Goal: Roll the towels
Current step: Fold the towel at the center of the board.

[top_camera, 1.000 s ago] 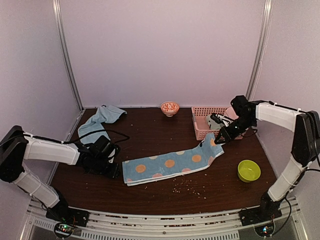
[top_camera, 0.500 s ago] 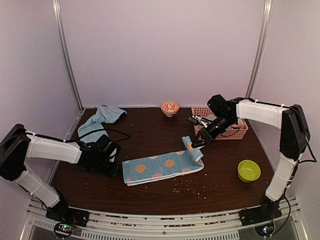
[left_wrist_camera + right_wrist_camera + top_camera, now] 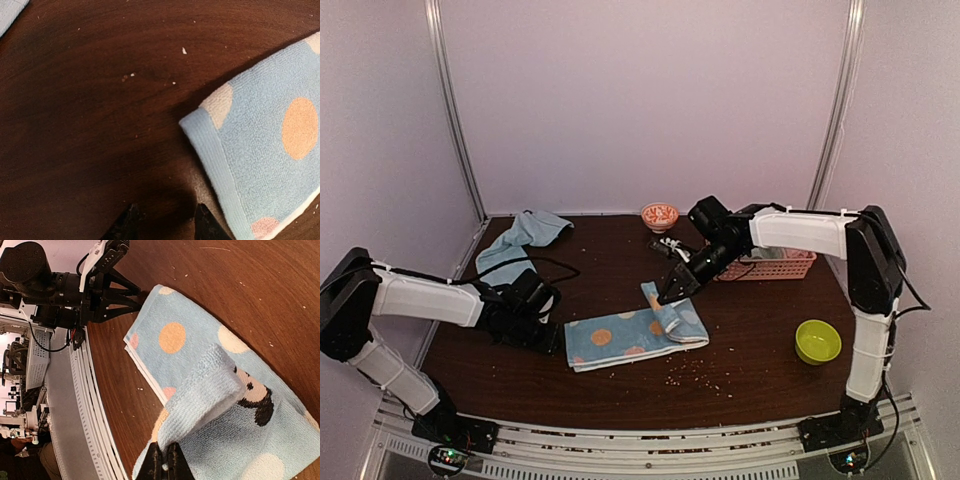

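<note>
The spotted towel (image 3: 620,337) was seen in the top view lying flat on the dark desk (image 3: 610,262), near its front middle, with its right end lifted and turned back over itself. That raised end was gripped by the right jaws, which were closed on the cloth's edge. The grip was made plain in the right wrist view, where the two fingertips (image 3: 152,462) were pressed together on the hem. Only in that view was the underside of the fold shown, bearing a black-and-white printed figure (image 3: 256,402) among the spots.

The left jaws were placed low at the towel's left end. Their state could not be made out from above. In the left wrist view they were shown parted, with bare desk between them and the towel's hemmed corner just beside one tip, not between the two.

The plain towel (image 3: 520,240) was seen crumpled at the back left of the desk, well apart from the spotted one. Only a corner of it was caught in the left wrist view. A pink basket (image 3: 770,264), a small patterned bowl (image 3: 660,215) and a lime-green bowl (image 3: 817,341) were shown in the top view alone.
</note>
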Controlling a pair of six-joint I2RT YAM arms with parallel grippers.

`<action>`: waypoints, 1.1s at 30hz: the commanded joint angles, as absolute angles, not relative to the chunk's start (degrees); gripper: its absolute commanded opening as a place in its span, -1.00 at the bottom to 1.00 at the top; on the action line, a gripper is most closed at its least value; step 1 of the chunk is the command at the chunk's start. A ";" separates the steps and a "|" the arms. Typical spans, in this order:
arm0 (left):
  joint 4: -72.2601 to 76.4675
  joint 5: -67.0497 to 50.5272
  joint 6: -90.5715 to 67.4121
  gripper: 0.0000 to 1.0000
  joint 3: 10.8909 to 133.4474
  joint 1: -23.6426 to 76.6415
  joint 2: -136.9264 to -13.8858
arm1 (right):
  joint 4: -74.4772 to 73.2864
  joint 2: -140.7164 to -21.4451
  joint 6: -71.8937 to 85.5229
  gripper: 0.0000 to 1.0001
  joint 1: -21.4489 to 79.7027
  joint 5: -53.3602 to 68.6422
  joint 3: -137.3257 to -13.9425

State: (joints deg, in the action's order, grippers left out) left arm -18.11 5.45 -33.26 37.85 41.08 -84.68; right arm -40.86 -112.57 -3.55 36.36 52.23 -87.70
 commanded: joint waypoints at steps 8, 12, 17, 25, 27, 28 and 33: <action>-20.04 4.45 -35.51 -0.25 36.15 40.97 -87.76 | -24.55 -116.82 15.11 -1.00 42.37 50.71 -90.32; -17.95 3.16 -36.88 -0.26 34.72 40.97 -86.81 | -22.39 -119.23 18.25 -1.00 43.90 50.32 -91.91; -10.72 -2.75 -38.23 -0.28 31.70 40.96 -84.84 | -20.43 -121.26 22.61 -1.00 45.41 47.56 -93.54; -5.55 -6.20 -41.08 -0.31 29.46 41.00 -86.61 | -19.74 -124.70 24.27 -1.00 48.19 49.58 -96.68; -4.42 -6.70 -42.03 -0.31 28.82 40.96 -86.53 | -19.94 -125.79 24.19 -1.00 48.59 49.19 -97.47; -4.21 -6.76 -42.28 -0.31 28.71 41.00 -86.45 | -19.79 -126.11 24.33 -1.00 48.65 49.06 -97.67; -5.12 -5.93 -43.06 -0.32 28.39 41.00 -85.58 | -19.61 -128.11 25.14 -1.00 49.42 49.04 -99.25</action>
State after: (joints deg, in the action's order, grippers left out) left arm 0.30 -3.70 -40.93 31.03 40.86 -84.01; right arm -20.67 -126.43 24.12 48.62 49.06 -96.99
